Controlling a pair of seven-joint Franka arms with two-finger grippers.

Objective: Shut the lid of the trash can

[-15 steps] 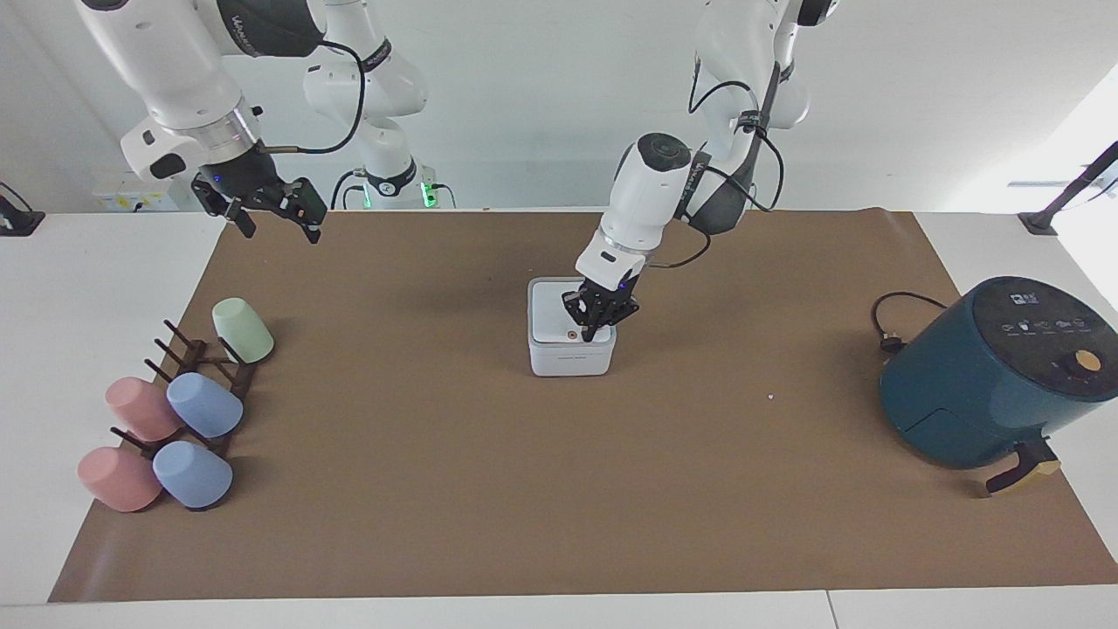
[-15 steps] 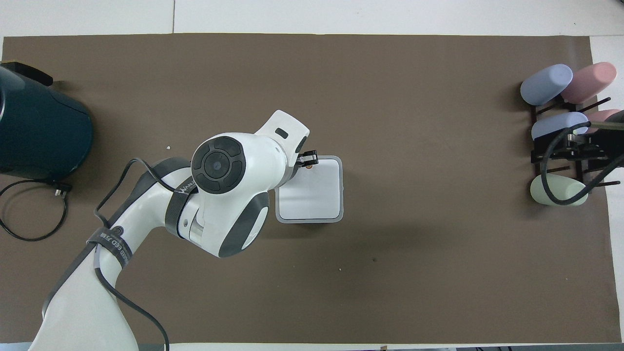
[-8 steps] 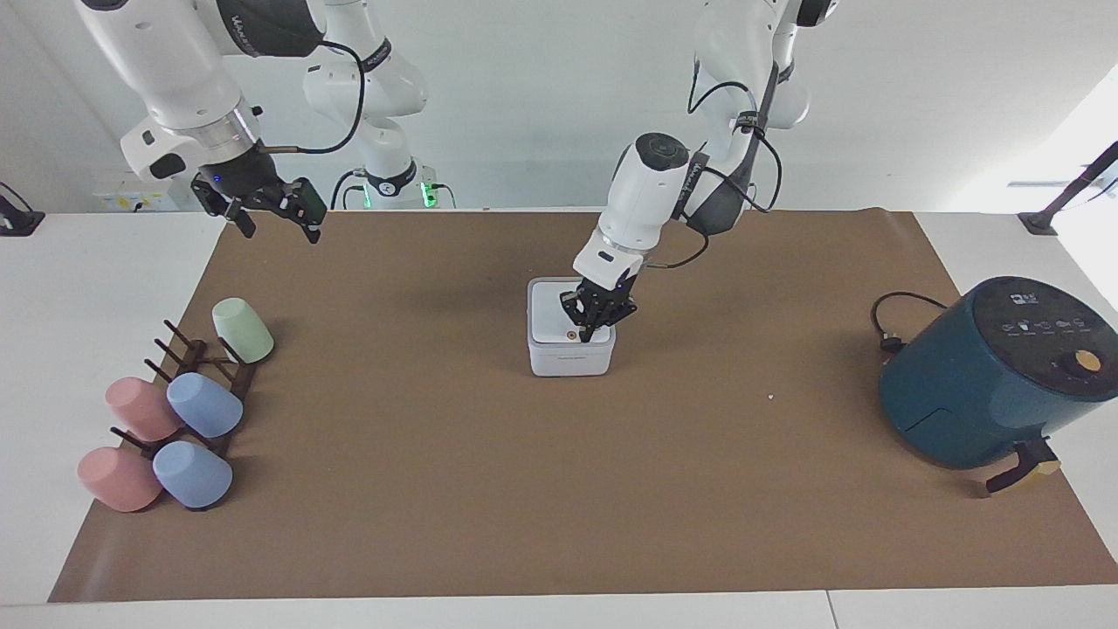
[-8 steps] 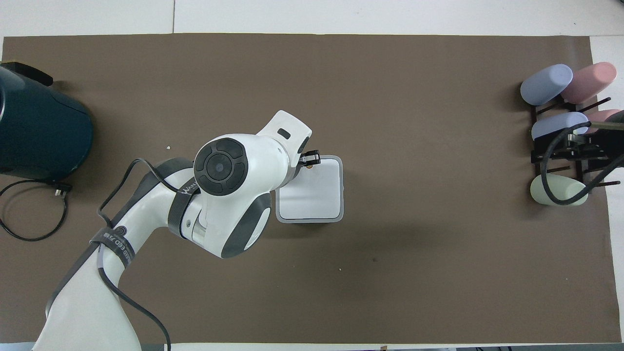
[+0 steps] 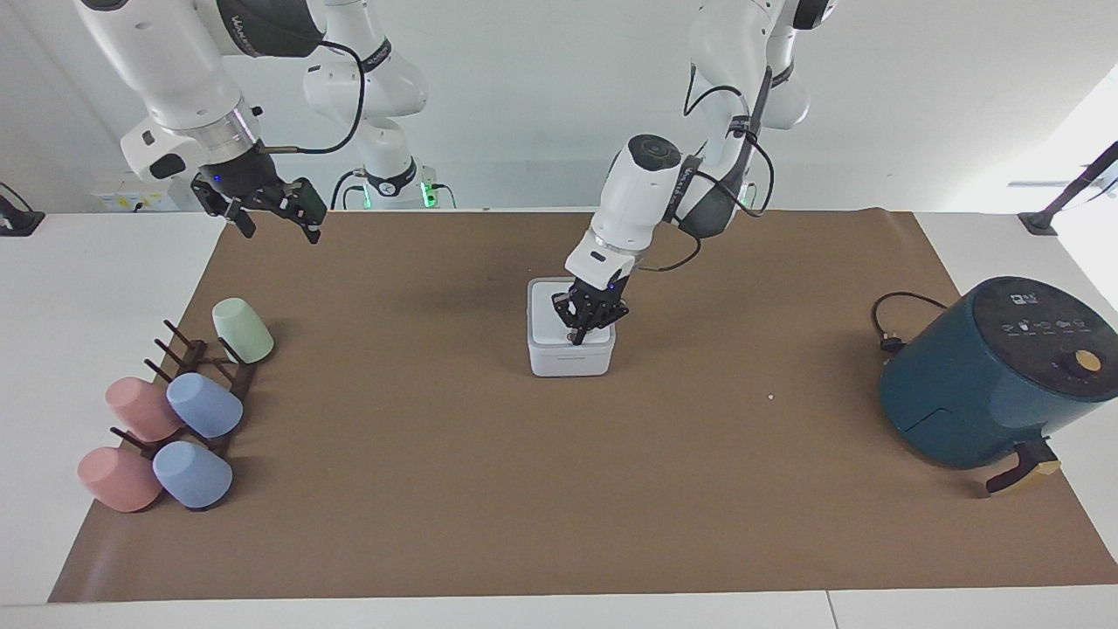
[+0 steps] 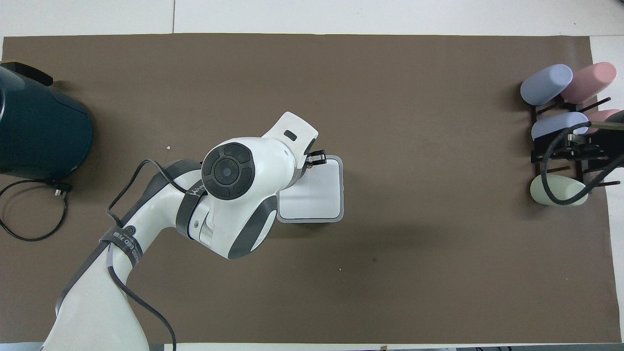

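Going from the right arm's end of the table toward the left arm's end: the right gripper (image 5: 278, 212) hangs in the air over the brown mat's side edge, about midway along it, and this arm waits. Its two fingers stand well apart, so it is wide and holds nothing. Under it, at the mat's edge, stands a cup rack (image 5: 205, 371) with pink, blue and green cups.

In the middle of the mat stands the trash can (image 5: 569, 356), a small white cube. The lid (image 6: 317, 192) lies flat on top of it; in the overhead view it makes one even white square inside the grey rim, and no dark stripe of the inside shows. The left gripper (image 5: 583, 329) is directly over the lid, at the edge of it that is farther from the robots, with the tips down at the lid's surface or just above it; I cannot tell surely whether they touch. Its fingers look drawn close together, narrow, with nothing between them.

I judge that the main work is done: the lid is down. What may be left is a last press so that it latches, and then to lift the left gripper away.

At the left arm's end, well apart from this gripper, stands a dark teal air fryer (image 5: 996, 371) with its cable (image 5: 891, 319).
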